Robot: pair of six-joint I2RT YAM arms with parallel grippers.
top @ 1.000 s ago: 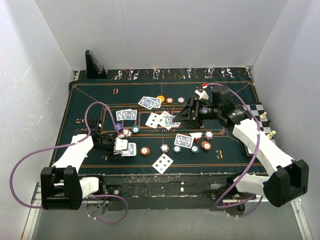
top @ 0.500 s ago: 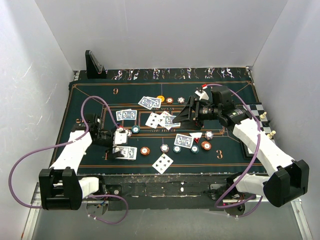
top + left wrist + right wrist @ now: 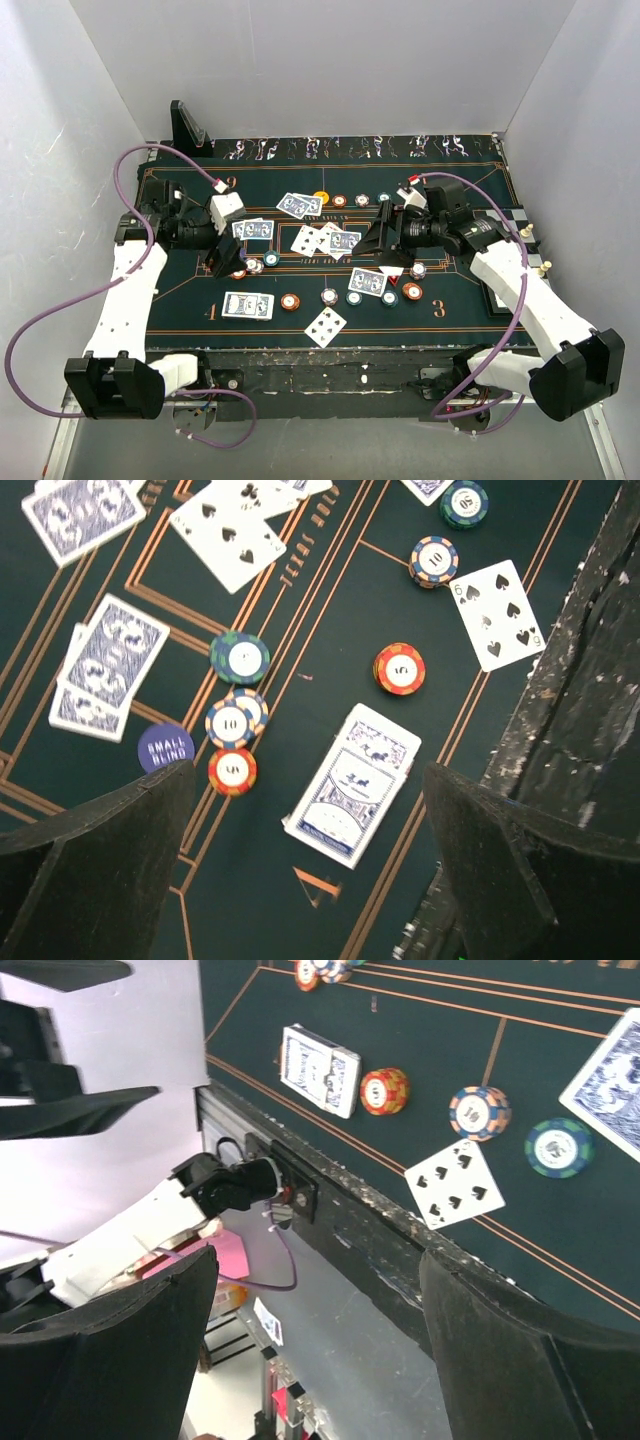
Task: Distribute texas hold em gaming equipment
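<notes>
Plainly, left gripper [image 3: 308,772] hung over felt [image 3: 330,610], fingers wide apart, empty. Blue-backed deck [image 3: 352,783] lay flat well below fingertips, orange chip [image 3: 400,668] just beyond. Right gripper [image 3: 318,1258] spread, empty, above mid-table; spade card [image 3: 455,1183] near.

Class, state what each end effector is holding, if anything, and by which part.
Nothing: the left end effector and right end effector are both open and empty.
</notes>
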